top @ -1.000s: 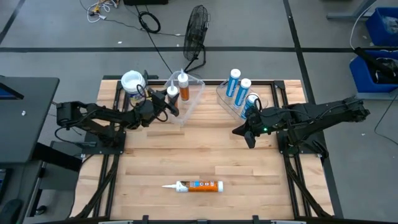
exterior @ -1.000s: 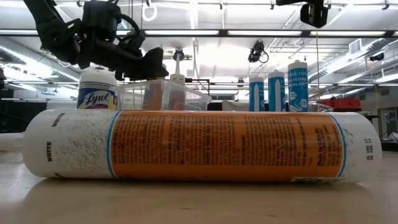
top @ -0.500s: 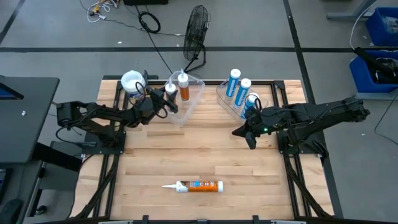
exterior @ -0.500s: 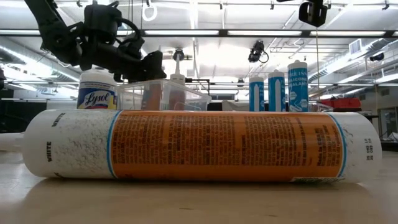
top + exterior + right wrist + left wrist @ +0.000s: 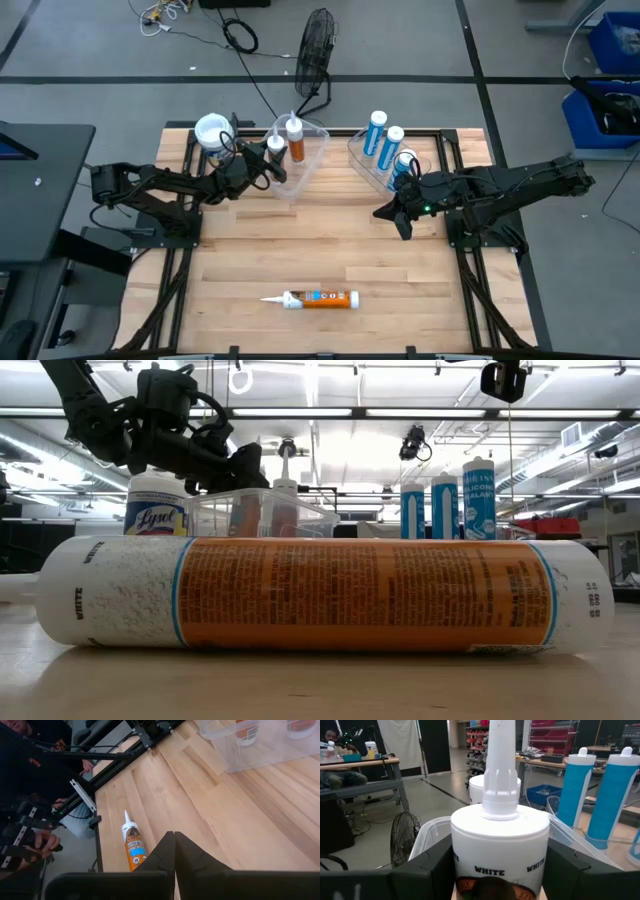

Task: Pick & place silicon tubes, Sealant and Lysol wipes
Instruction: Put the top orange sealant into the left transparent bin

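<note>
Wooden desk (image 5: 330, 240): a broad bare stretch of planks spans its middle, between the containers along the far edge and the lone tube near the front edge.

Left clear bin (image 5: 305, 160), far edge: holds two orange-and-white caulk tubes (image 5: 293, 138) standing upright, nozzles up. Right clear bin (image 5: 362, 152): three blue tubes (image 5: 377, 132) upright, set in a row.

Lysol wipes (image 5: 213, 133): short white canister, white lid, upright at the far left corner, just beside the left bin; label visible in the low view (image 5: 158, 517).

Loose orange caulk tube (image 5: 322, 298): lying flat near the front edge, long axis parallel to that edge, nozzle pointing toward the left side; open desk on all sides.

Left tool (image 5: 271, 170): over the left bin, fingers (image 5: 432, 865) spread to either side of the nearer white-capped tube (image 5: 500, 845); contact cannot be told.

Right tool (image 5: 384, 213): above bare desk in front of the right bin, clenched and empty, fingers (image 5: 170, 851) pressed together.
</note>
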